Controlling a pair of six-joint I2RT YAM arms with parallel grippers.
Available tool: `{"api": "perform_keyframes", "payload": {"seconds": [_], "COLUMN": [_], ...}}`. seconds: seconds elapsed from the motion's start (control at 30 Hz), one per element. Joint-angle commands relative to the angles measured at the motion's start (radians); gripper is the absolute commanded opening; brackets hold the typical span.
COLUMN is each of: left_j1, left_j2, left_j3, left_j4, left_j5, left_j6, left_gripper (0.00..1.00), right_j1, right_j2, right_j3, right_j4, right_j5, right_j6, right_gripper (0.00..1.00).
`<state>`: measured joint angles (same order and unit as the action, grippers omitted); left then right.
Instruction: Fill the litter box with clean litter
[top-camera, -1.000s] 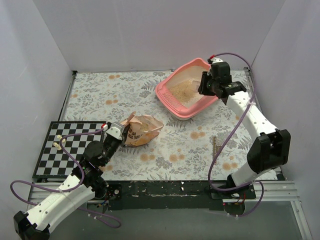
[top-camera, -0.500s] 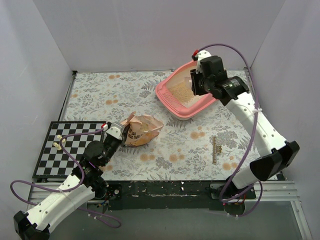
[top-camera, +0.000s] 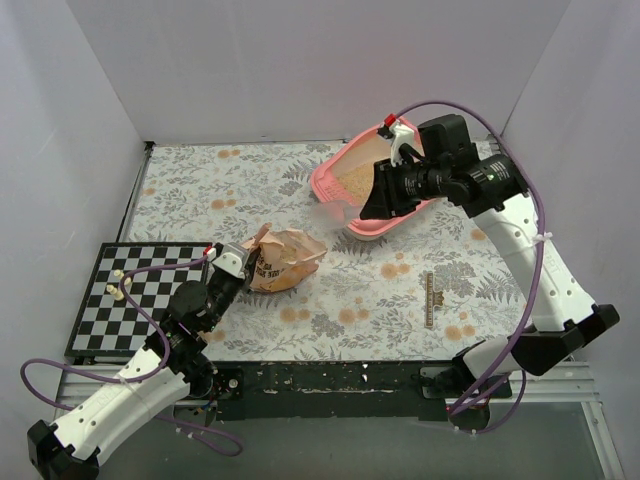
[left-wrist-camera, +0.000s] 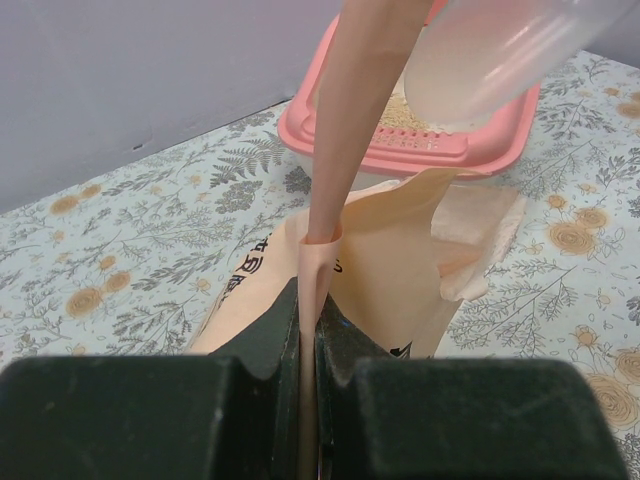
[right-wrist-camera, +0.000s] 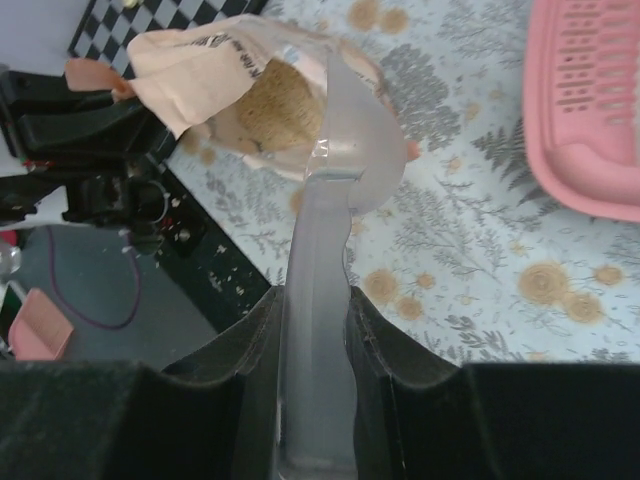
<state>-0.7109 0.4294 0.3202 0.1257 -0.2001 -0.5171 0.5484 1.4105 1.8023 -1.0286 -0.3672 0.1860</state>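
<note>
Three plain, pale grey-white panels close the scene in: a far wall (top-camera: 300, 60), a left wall (top-camera: 50, 150) and a right wall (top-camera: 600, 100), all evenly lit with only soft shadows. The table (top-camera: 230, 190) is covered with a light cloth printed with grey-green leaves and small orange flowers. A black-and-white checkerboard (top-camera: 110, 310) lies at its near left corner. A black strip (top-camera: 320, 378) runs along the near edge, with a metal rail (top-camera: 570, 385) at the near right and a grey floor (top-camera: 350, 450) below.
</note>
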Motion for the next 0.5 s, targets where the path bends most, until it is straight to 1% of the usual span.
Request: {"api": "perform_keyframes", "payload": {"seconds": [0.0, 0.13, 0.23, 0.47], "left_j1": [-0.004, -0.005, -0.005, -0.005], "left_j2": [-0.004, -0.008, -0.009, -0.026], "left_j3": [0.014, 0.014, 0.016, 0.016], "left_j4": [0.018, 0.018, 0.017, 0.017], "left_j5": [-0.018, -0.019, -0.019, -0.022], "left_j6": [-0.001, -0.001, -0.001, 0.0], "left_gripper": [0.0, 0.0, 0.0, 0.0], "right_j1": [0.001, 0.019, 0.041, 0.099], "right_j2": [0.021, 0.047, 0.087, 0.214], "right_j3": [-0.009, -0.029, -0.02, 0.07], "right_j4": [-0.004, 0.013, 0.01, -0.008], "right_j5": [-0.214, -0.245, -0.231, -0.187], "right_j6": [0.023, 0.029, 0.032, 0.046], "right_gripper": [0.01, 0.01, 0.01, 0.01]}}
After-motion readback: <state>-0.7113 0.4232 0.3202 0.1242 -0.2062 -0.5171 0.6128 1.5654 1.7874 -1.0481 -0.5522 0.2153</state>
